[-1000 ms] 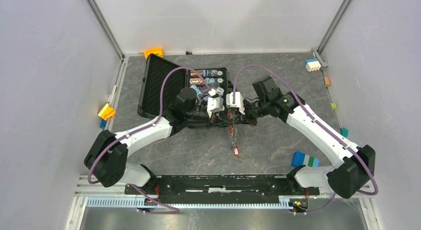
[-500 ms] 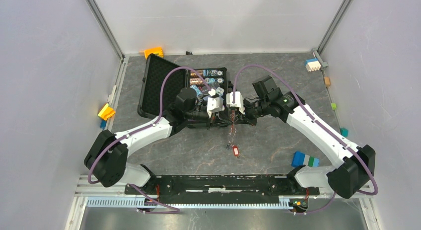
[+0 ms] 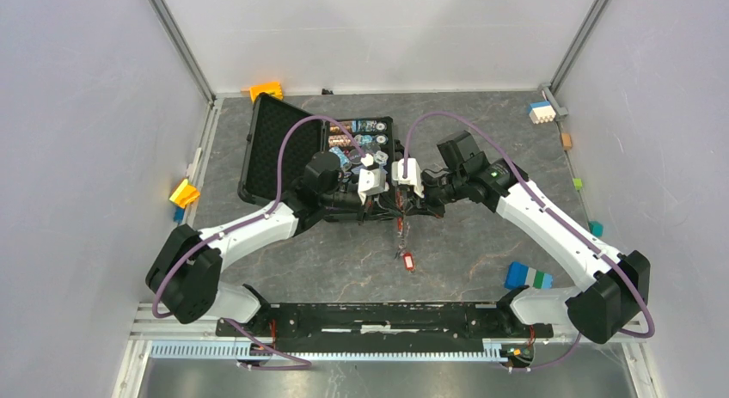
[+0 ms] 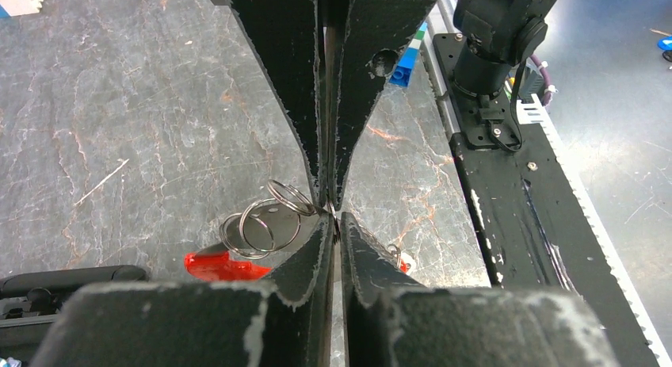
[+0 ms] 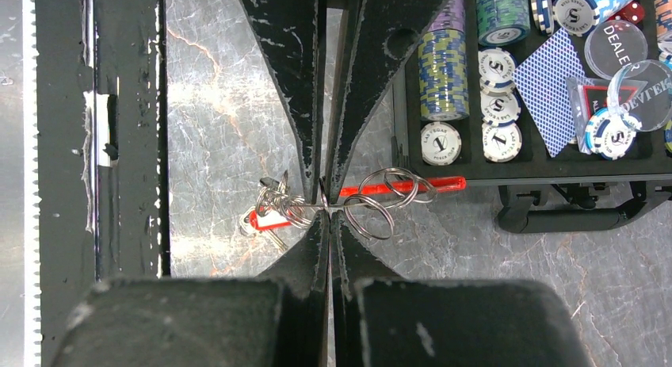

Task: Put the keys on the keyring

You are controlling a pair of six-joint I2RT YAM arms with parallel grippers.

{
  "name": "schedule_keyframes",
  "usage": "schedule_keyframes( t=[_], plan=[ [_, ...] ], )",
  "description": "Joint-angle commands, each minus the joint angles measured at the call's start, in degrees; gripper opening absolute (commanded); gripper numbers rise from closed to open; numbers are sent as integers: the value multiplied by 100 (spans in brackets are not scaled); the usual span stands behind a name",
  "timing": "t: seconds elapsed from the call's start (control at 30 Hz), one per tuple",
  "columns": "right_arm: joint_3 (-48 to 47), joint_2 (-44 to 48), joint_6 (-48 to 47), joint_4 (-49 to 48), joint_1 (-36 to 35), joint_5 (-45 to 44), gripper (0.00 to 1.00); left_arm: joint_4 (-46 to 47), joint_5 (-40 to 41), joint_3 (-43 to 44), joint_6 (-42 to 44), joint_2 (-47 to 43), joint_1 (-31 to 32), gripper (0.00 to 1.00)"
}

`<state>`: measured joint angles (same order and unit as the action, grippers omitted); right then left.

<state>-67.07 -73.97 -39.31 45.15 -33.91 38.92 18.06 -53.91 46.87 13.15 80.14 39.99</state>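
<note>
My two grippers meet tip to tip over the middle of the table. The left gripper (image 3: 389,211) (image 4: 333,218) is shut, with only a thin slit between its fingers, pinching the wire of the keyring (image 4: 261,224) (image 5: 371,216). The right gripper (image 3: 406,211) (image 5: 329,212) is shut tight on the same wire from the opposite side. Silvery loops fan out beside the tips, and the keyring's long red tag (image 4: 214,265) (image 5: 412,185) lies behind them. A short chain hangs down to a red key (image 3: 408,261) (image 5: 265,220) tag just above the table.
An open black case (image 3: 284,149) with poker chips (image 5: 467,74) sits just behind the grippers. Loose blocks lie at the edges: orange (image 3: 266,90), yellow (image 3: 184,192), white-blue (image 3: 541,113), blue-green (image 3: 526,276). The black base rail (image 3: 387,316) runs along the near edge.
The hanging chain and red key tag have swayed slightly. Both arms stay where they were, tips still together.
</note>
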Motion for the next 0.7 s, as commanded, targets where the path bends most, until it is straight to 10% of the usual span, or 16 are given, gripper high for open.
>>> schedule_keyframes(
  t=[0.0, 0.67],
  plan=[
    [-257, 137, 54, -288, -10, 184, 0, 74, -221, 163, 161, 74, 45, 12],
    [-202, 155, 63, -308, 35, 197, 0, 46, -130, 151, 179, 73, 45, 2]
  ],
)
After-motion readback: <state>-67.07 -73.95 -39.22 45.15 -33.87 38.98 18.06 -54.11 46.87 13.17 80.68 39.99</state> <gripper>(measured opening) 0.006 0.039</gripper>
